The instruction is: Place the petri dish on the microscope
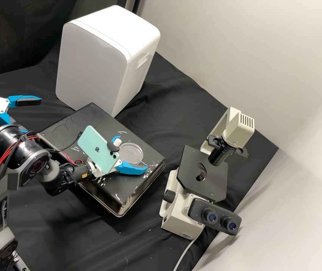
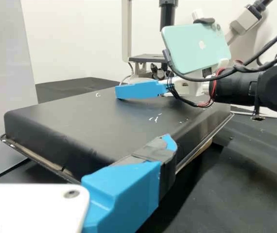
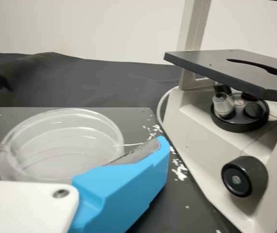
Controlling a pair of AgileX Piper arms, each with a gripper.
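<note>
A: The right arm (image 1: pixel 17 158) is closest to us. What is it doing?
B: The right fingers (image 1: pixel 131 169) are wide, one each side of the petri dish (image 1: pixel 130 152) on the black box (image 1: pixel 104 188). I think it is about to grab.
A: Then?
B: Squeeze gently, lift, carry it to the microscope (image 1: pixel 179 214). Mind the lens tube (image 1: pixel 218 156) over the flat plate (image 1: pixel 193 165).
A: The left fingers (image 1: pixel 24 100)?
B: Wide, holding nothing, near the white box (image 1: pixel 104 56).

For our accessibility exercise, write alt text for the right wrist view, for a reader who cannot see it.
A clear petri dish sits on a black tray, a blue gripper finger close beside it. Next to the tray stands a white microscope with a black stage.
</note>
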